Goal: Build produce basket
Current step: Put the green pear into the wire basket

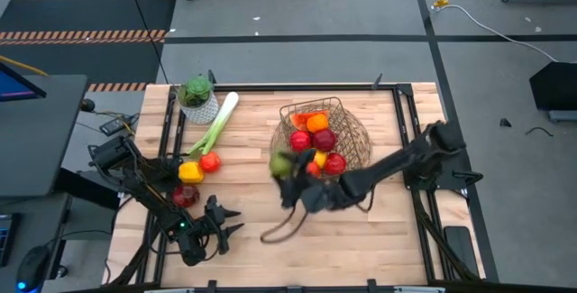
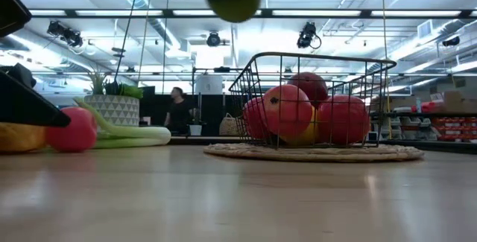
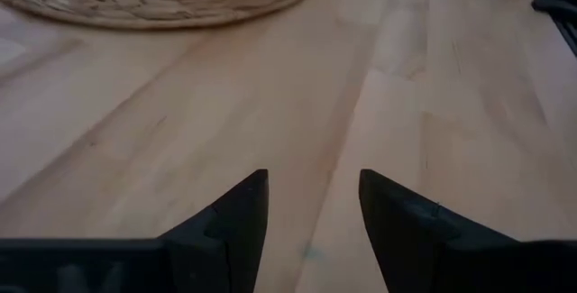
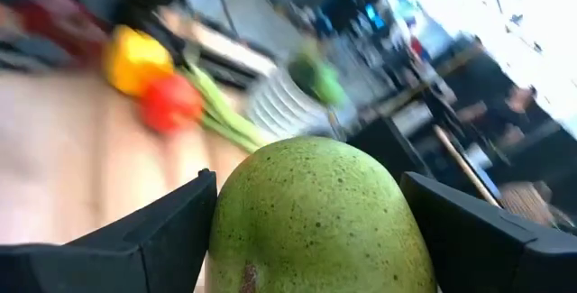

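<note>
Green pear [image 4: 315,212] pinched between the right tool's [image 1: 290,185] fingers, held above the tabletop [image 1: 379,239] just left of the basket [image 1: 347,144] | basket holds red apples [image 2: 287,112] and an orange [image 1: 317,123] | left tool [image 1: 227,221] spread, low near the front-left edge | yellow pepper [image 1: 190,171], leek [image 1: 216,123] lie at left.

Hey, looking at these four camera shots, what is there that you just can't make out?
- Low view: the right gripper holding the green pear is cut off by the top edge.
- High view: fruit at the bottom of the basket is hidden under the apples and oranges.
- Right wrist view: the room behind is blurred.
- Left wrist view: the left gripper sees mostly bare tabletop.
</note>
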Action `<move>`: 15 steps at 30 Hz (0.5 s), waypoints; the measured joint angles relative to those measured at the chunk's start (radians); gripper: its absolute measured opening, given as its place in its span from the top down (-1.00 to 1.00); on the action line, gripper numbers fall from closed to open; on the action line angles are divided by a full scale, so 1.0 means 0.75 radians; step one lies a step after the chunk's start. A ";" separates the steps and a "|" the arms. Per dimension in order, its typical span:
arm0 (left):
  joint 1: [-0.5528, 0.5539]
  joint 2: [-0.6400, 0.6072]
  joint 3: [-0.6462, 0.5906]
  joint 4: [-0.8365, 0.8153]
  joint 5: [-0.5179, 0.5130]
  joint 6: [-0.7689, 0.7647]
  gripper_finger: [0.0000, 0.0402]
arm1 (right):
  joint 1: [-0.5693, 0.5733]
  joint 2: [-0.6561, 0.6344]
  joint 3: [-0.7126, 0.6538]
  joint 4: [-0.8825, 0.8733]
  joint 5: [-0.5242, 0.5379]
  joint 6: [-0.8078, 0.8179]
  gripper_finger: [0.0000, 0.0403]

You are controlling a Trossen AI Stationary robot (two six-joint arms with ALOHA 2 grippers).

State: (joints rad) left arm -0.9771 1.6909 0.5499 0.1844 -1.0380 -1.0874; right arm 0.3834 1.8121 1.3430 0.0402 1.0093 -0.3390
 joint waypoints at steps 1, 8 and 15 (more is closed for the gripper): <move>0.000 0.000 0.000 0.000 -0.009 0.000 0.10 | -0.022 -0.035 0.000 -0.092 0.018 0.049 -0.72; 0.000 0.055 0.001 0.097 -0.067 0.000 0.12 | -0.218 -0.244 0.000 -0.722 -0.118 0.661 -0.72; 0.000 0.183 0.001 0.210 -0.069 -0.008 0.13 | -0.332 -0.272 0.000 -0.906 -0.268 1.052 -0.77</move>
State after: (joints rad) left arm -0.9771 1.8279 0.5503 0.3418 -1.0897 -1.0935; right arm 0.1343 1.6083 1.3428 -0.6393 0.8083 0.4497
